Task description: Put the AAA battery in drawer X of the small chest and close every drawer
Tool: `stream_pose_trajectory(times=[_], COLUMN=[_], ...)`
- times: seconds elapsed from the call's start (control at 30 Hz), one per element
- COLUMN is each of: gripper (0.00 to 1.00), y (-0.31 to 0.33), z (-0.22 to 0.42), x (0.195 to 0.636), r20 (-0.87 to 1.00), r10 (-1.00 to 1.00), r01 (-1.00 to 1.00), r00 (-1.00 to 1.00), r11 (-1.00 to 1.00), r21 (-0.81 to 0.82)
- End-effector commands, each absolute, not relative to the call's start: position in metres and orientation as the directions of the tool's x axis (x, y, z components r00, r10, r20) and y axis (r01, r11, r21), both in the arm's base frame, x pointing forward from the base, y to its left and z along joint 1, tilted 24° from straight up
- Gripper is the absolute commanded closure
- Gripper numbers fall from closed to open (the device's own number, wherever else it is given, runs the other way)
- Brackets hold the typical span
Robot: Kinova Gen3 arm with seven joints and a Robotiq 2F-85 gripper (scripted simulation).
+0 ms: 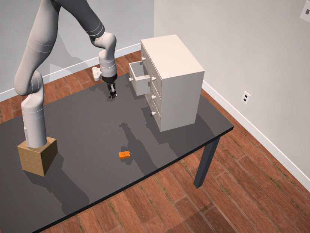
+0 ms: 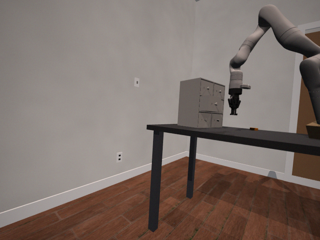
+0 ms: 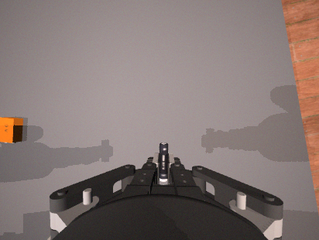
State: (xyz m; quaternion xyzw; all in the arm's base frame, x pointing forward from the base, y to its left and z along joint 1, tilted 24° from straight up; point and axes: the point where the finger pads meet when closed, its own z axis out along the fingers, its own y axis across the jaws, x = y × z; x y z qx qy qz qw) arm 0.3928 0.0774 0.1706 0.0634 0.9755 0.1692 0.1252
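smooth pale-grey arm (image 1: 41,42) (image 2: 291,35), black claw (image 1: 112,96) (image 2: 233,113) (image 3: 163,161)

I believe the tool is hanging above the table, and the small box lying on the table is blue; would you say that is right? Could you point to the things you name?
Not quite: the small box (image 1: 124,155) (image 2: 253,129) (image 3: 9,130) is orange, as the top view shows. It does lie on the table (image 1: 87,120) (image 2: 175,129) (image 3: 155,70), with the tool (image 1: 112,96) (image 2: 233,113) (image 3: 163,161) hanging above the table.
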Motion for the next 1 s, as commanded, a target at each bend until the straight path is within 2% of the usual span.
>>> stream_pose_trajectory(times=[0.0, 0.97], gripper=[0.95, 0.95], y=[0.0781, 0.0795], z=[0.1712, 0.1718], x=[0.3932, 0.3936], r20=[-0.223, -0.216], r10=[0.169, 0.189], r01=[0.084, 0.105], r00=[-0.96, -0.958], r11=[0.935, 0.931], r21=[0.346, 0.351])
